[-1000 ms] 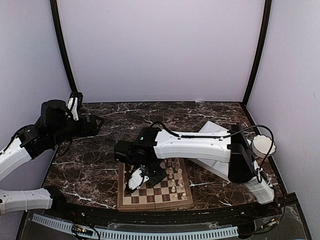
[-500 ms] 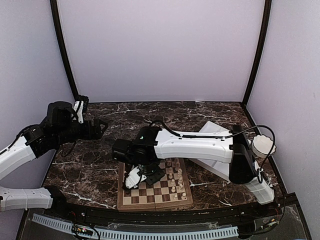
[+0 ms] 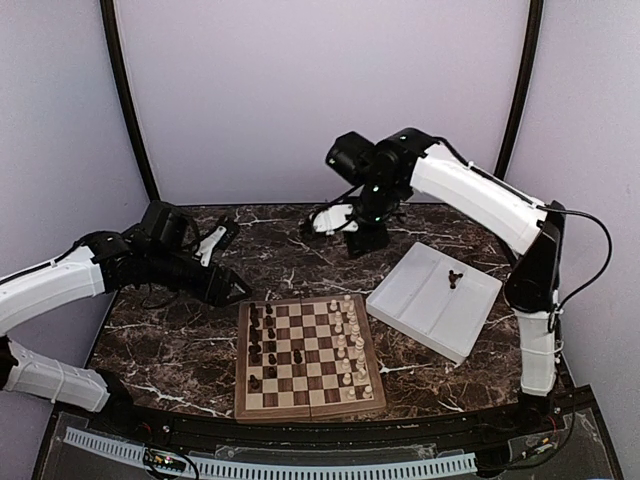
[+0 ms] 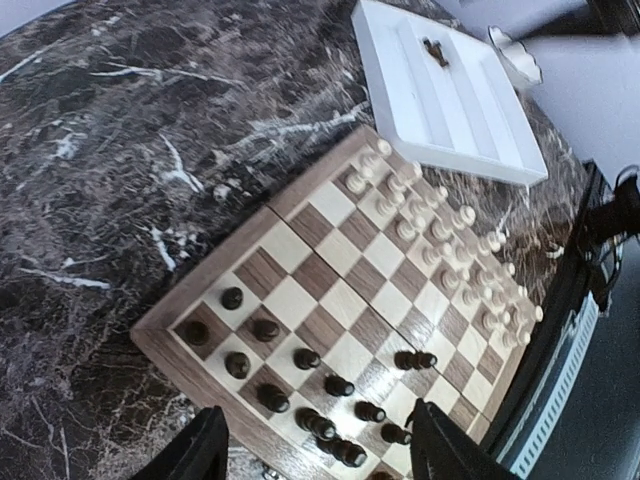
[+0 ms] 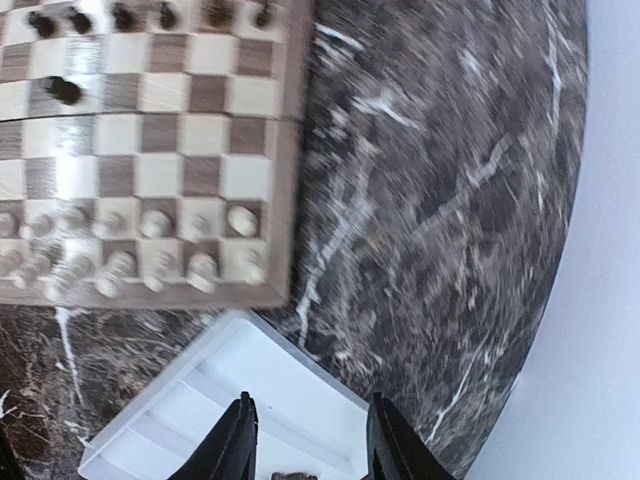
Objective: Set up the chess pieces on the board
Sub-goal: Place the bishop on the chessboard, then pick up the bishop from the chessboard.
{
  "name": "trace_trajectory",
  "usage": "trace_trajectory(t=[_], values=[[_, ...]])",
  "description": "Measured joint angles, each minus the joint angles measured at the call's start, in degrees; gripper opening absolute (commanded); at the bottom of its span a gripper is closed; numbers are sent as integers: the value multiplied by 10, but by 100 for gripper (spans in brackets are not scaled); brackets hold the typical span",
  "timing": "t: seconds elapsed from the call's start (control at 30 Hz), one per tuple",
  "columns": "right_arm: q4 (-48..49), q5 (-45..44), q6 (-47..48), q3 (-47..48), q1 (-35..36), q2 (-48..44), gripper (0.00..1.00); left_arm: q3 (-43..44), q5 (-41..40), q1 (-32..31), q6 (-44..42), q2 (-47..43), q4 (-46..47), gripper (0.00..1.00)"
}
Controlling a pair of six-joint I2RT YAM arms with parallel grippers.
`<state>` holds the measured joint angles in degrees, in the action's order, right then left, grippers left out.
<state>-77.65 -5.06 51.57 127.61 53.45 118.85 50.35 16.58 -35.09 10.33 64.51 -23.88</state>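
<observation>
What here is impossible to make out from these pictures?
Dark pieces, top view: too small to tell which figure is which.
Piece in the tray, right wrist view: cut off by the bottom edge.
Board, left wrist view: lowest corner cut off by the bottom edge.
Table, right wrist view: blurred.

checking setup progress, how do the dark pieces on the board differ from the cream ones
Colour: the dark chess pieces are near-black, the cream pieces pale. Side: in the top view the dark ones line the left edge of the board, the cream ones its right. Order: the cream rows look full; the dark rows have gaps. Both stand on the board.
</observation>
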Motion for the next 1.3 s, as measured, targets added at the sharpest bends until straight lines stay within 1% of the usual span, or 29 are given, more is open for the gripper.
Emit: trace_trajectory(t=[0.13,0.17,0.27,0.37,0.43,0.57,0.6,0.73,0.87,1.0,1.13,1.3], values=[[-4,76,-9,29,-171,1,40,66,7,-72,-33,65,-45,61],[-6,94,-12,33,-204,1,41,83,8,-87,-40,84,-52,61],[-14,147,-15,34,-265,-2,42,114,9,-122,-56,134,-68,60],[-18,198,-18,24,-298,-10,47,135,4,-142,-68,180,-89,60],[-16,226,-23,0,-313,-24,45,147,-1,-154,-74,210,-103,60],[24,287,-39,-137,-346,-99,45,178,-11,-170,-85,261,-128,56],[43,297,-48,-175,-352,-120,45,183,-12,-173,-86,269,-132,55],[167,316,-115,-375,-370,-239,47,205,-17,-180,-90,300,-137,49],[261,313,-158,-506,-372,-332,48,225,-17,-186,-100,327,-146,43],[319,298,-178,-554,-379,-373,50,247,-18,-196,-113,357,-156,38],[353,294,-189,-560,-386,-385,50,258,-18,-206,-121,380,-169,37],[371,293,-193,-566,-389,-386,50,265,-21,-212,-125,393,-187,36]])
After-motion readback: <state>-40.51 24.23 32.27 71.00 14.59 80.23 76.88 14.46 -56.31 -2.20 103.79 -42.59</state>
